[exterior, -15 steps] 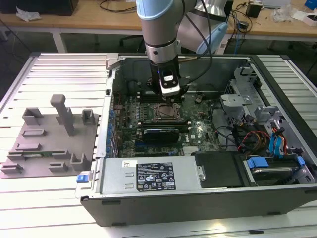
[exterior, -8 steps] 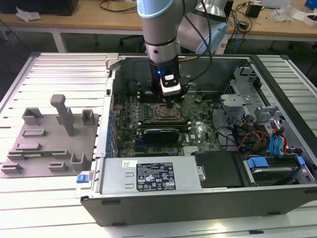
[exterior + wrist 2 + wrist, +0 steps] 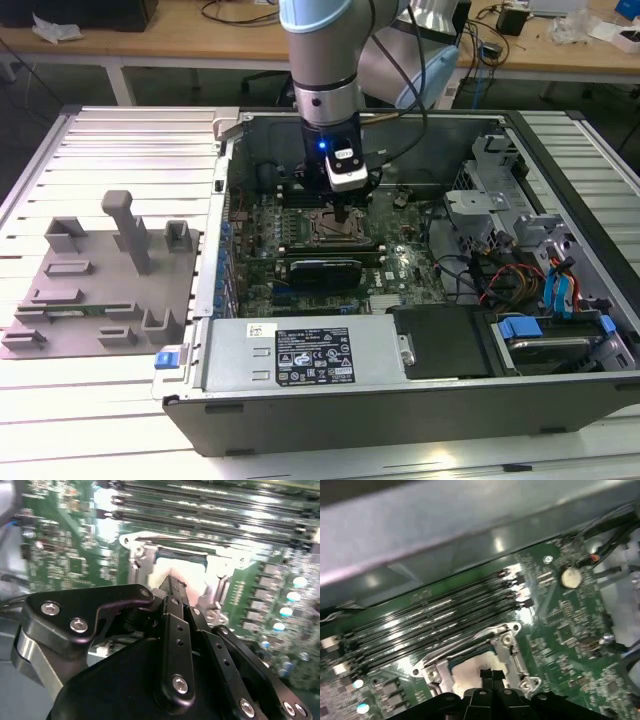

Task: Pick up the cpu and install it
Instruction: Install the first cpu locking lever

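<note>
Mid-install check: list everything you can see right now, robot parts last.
open metal computer case: one, grey, on the slatted table
motherboard: one, green, inside the case
metal-framed socket: one, silver, beside the memory slots
small flat square cpu: one, pale silver-grey, within the socket frame
moulded fixture tray: one, grey, exterior view's left
end effector: one, black, shut, over the cpu
arm: one, silver-blue, above the case
</note>
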Motion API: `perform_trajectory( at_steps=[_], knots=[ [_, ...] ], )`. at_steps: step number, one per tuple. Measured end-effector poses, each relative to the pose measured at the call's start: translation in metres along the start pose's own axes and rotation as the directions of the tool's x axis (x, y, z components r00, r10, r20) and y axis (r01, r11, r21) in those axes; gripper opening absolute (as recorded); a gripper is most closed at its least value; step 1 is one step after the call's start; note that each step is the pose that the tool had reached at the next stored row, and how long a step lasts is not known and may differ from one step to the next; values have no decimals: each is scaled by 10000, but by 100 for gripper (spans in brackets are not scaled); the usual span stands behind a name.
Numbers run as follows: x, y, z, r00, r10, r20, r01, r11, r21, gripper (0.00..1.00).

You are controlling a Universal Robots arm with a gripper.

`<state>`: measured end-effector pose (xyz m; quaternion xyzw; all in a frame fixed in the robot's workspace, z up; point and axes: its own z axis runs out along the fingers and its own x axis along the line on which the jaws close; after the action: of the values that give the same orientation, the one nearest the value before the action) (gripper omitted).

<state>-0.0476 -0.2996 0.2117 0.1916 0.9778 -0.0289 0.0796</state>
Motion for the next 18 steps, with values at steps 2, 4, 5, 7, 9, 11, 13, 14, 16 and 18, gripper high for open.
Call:
perform_trajectory(
  at_steps=[2,4,5,7,9,11,13,14,16,18],
  knots=[
    [-10,4,1,9990,-37,-438,44,9998,177,11],
    [-11,4,1,9990,-39,-453,47,9998,184,11],
    [-11,4,0,9990,-38,-456,47,9998,183,11],
    [-22,2,-64,9989,-49,-456,58,9998,182,11],
    [-35,0,-146,9989,-53,-456,61,9998,181,11],
    [-47,-1,-208,9989,-61,-455,69,9998,178,11],
    [-73,10,-202,9988,-160,-455,167,9997,162,11],
    [-109,24,-191,9982,-383,-453,389,9992,129,11],
    [-125,33,-178,9963,-718,-462,720,9974,36,11],
    [-128,24,-160,9947,-882,-529,876,9961,-136,11]
  ],
)
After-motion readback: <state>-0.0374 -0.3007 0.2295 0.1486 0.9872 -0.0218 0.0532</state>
